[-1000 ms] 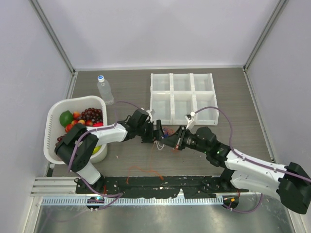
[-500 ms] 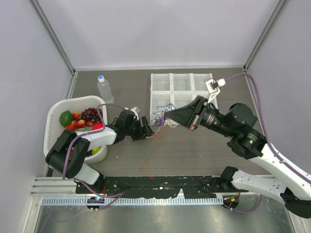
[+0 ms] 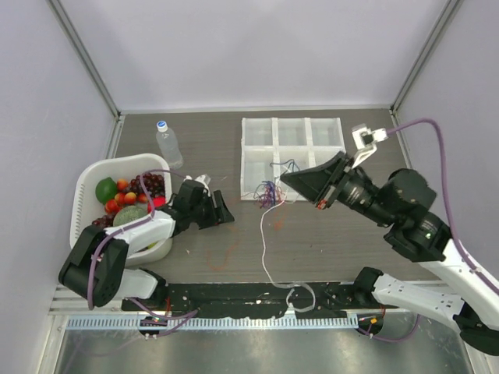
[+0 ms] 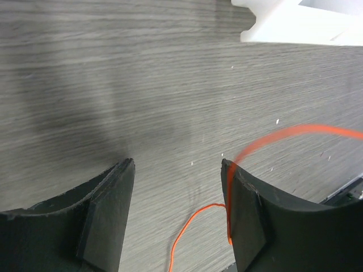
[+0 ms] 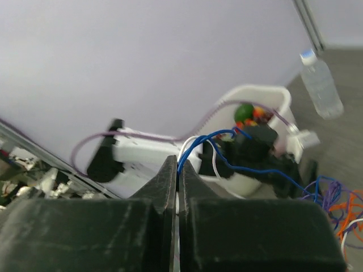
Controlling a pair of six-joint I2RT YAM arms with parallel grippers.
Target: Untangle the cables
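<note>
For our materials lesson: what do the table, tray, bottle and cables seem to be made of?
Table: grey wood-look laminate, probably; grain pattern, matte. Tray: white plastic, slightly glossy, moulded compartments. Bottle: clear plastic, see-through with blue cap. Cables: likely plastic-coated wire; thin, limp, coloured loops.

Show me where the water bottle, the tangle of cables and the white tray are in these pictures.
water bottle [image 3: 168, 146], top view, middle of its clear body.
tangle of cables [image 3: 268, 190], top view, dense knot of coloured strands.
white tray [image 3: 292, 120], top view, its far rim.
</note>
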